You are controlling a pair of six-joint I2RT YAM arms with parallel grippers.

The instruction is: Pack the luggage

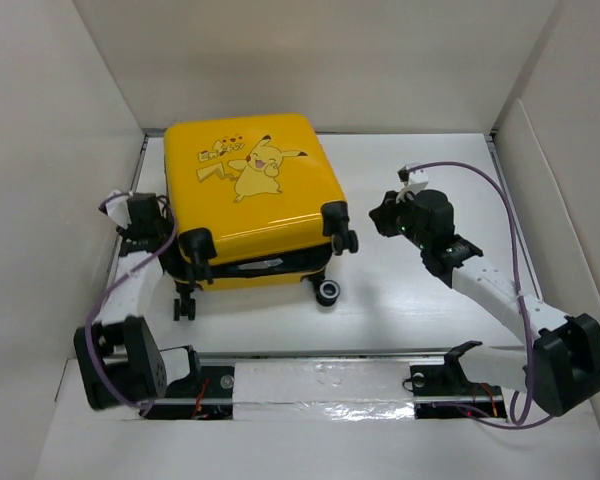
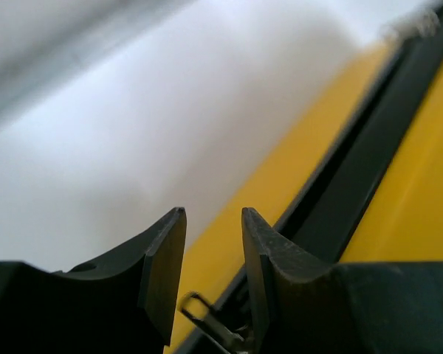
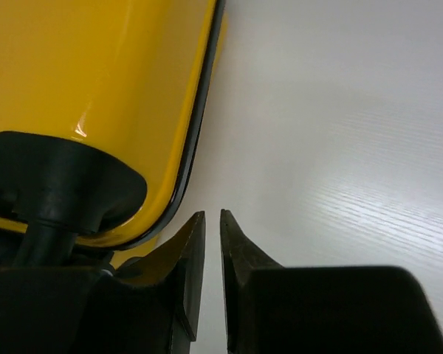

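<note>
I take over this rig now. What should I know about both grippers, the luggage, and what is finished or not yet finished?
Luggage: lies flat on the table, lid down, print facing up.
Left gripper: slightly open at the luggage's left side; the zipper pull sits between its fingers, apparently not clamped.
Right gripper: nearly shut, empty, over the table beside the right near wheel.
Done: lid lowered.
Left to do: a dark gap shows along the near edge, so the zip probably needs closing.
</note>
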